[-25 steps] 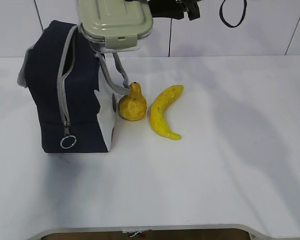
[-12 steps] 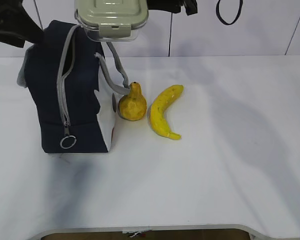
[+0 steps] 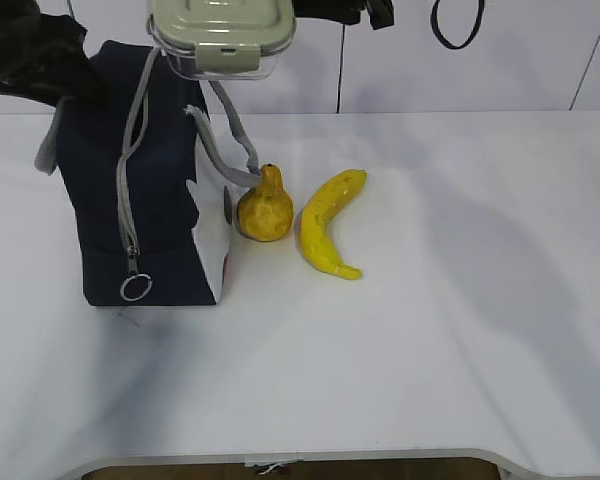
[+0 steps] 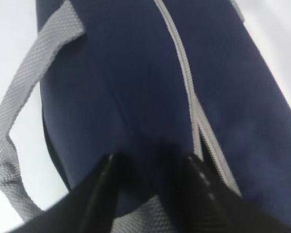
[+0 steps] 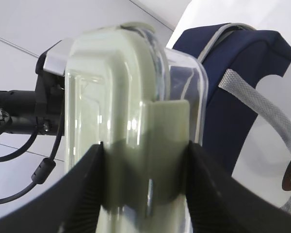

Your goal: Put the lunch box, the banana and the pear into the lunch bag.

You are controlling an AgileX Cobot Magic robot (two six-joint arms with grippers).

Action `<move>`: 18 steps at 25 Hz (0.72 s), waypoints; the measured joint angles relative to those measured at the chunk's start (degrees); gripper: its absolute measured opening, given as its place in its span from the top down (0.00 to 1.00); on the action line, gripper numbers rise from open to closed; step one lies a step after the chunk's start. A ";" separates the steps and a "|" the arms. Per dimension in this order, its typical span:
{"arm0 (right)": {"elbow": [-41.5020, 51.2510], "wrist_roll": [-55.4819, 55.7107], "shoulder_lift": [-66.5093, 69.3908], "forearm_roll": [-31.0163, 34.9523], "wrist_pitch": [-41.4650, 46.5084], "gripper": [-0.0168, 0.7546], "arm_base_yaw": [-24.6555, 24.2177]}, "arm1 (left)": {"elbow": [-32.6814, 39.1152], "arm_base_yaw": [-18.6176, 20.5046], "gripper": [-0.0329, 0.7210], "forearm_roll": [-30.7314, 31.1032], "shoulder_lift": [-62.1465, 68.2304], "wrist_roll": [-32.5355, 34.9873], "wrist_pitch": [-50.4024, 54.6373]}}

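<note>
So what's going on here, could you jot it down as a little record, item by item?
lunch box: held in the air over the bag's top by the right gripper, which is clamped on it
lunch bag: upright on the table, zipper ring hanging low on its front
left gripper: at the bag's top, fingers either side of a fold of fabric
pear: on the table beside the bag
banana: on the table, right of the pear

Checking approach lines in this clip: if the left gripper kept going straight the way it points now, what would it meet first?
The lunch bag. In the left wrist view the left gripper has its fingers either side of the navy fabric by the grey zipper, probably touching already, though depth is unclear. Nothing else lies between.
</note>
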 joint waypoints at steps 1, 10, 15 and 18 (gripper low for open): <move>0.00 0.00 0.00 0.00 0.00 0.49 0.11 | -0.04 0.00 0.61 0.13 0.11 0.00 0.00; 0.00 0.00 0.00 0.00 -2.11 0.49 0.47 | -0.72 0.00 0.94 -1.95 0.11 0.00 1.82; 0.00 0.00 0.56 0.63 -3.96 0.49 1.13 | -0.72 0.00 0.95 -5.71 0.11 0.00 2.05; 0.00 0.00 2.12 1.53 -5.61 0.49 2.65 | -0.72 0.00 0.95 -7.11 0.11 0.00 2.55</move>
